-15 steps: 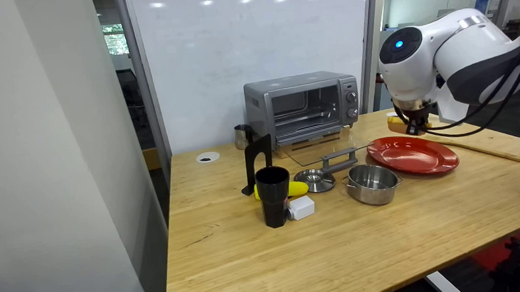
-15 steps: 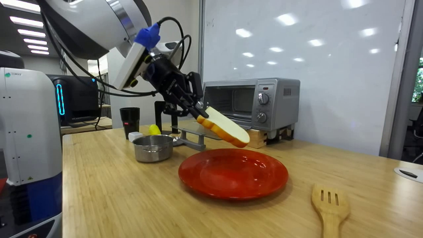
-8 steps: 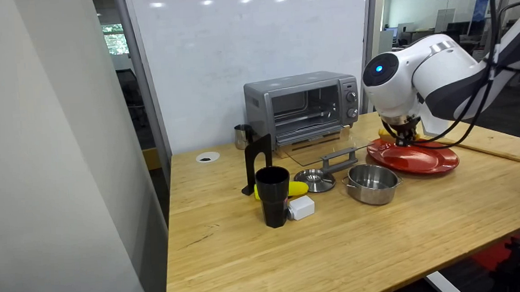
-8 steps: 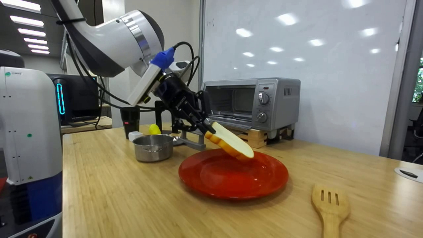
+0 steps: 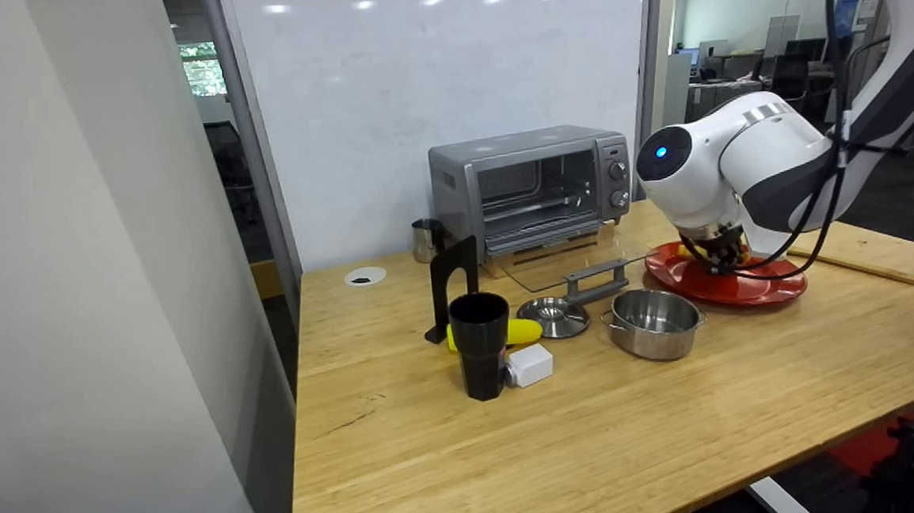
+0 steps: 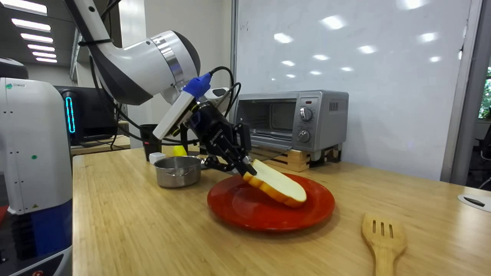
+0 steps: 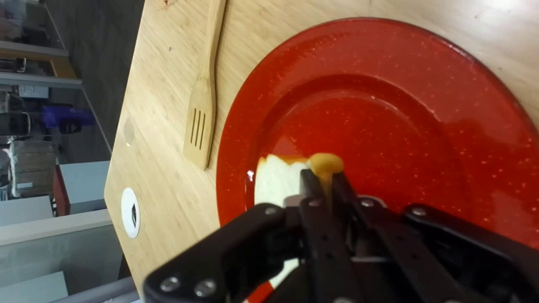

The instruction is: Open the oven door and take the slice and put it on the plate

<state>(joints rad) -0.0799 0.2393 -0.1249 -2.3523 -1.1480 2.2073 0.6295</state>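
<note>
My gripper (image 6: 249,171) is shut on one edge of the slice (image 6: 284,186), a pale bread piece with an orange-brown crust. The slice slants downward away from the fingers, over the red plate (image 6: 245,214). Its low end is at or just above the plate's surface; I cannot tell whether they touch. In the wrist view, crust shows between the fingertips (image 7: 310,181), and the slice's pale face (image 7: 276,181) lies left of them, partly covered by the gripper. The oven door (image 5: 549,265) hangs lowered, its grey handle (image 5: 597,281) near the table.
The silver toaster oven (image 5: 529,137) stands at the back on a wooden crate (image 6: 293,160). Beside the plate are a steel pot (image 5: 656,328) and a wooden spatula (image 6: 383,232). A steel lid (image 5: 554,318), black cup (image 5: 481,358), black stand (image 5: 441,285) and white block (image 5: 533,364) stand farther off.
My gripper has come down with the slice still held. The slice has gone from hanging above the plate's far rim to lying low within the plate's outline. Plate and oven door have not moved.
</note>
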